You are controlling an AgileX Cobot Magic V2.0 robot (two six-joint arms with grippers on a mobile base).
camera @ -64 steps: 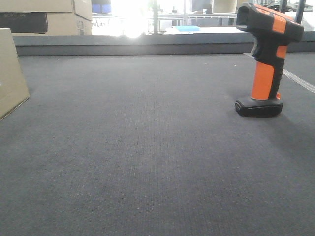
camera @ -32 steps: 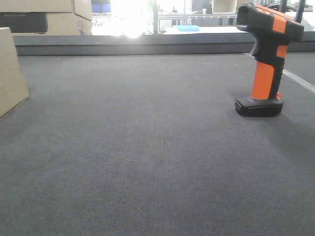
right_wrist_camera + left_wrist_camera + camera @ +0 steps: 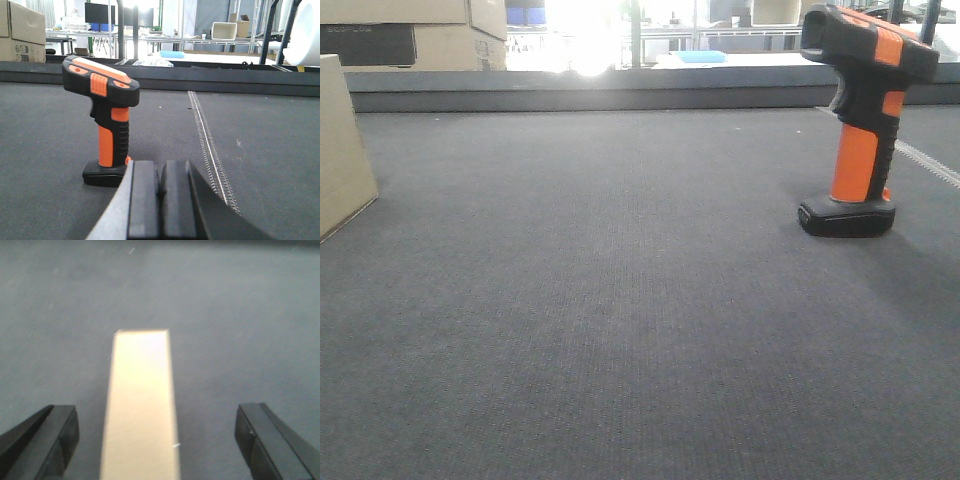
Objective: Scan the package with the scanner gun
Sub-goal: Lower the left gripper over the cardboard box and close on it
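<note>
Standing upright, the scanner gun (image 3: 107, 120) sits before the closed right claw (image 3: 160, 200), while the left claw (image 3: 157, 440) gapes wide over the package (image 3: 140, 405)

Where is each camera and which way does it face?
Front: low, looking across the mat; package far left, scanner gun upright right; no robot parts.
Left wrist: looks down on the package between the open left gripper.
Right wrist: low, level, facing the scanner gun over the shut right gripper.
Front shares package with left wrist, scanner gun with right.
</note>
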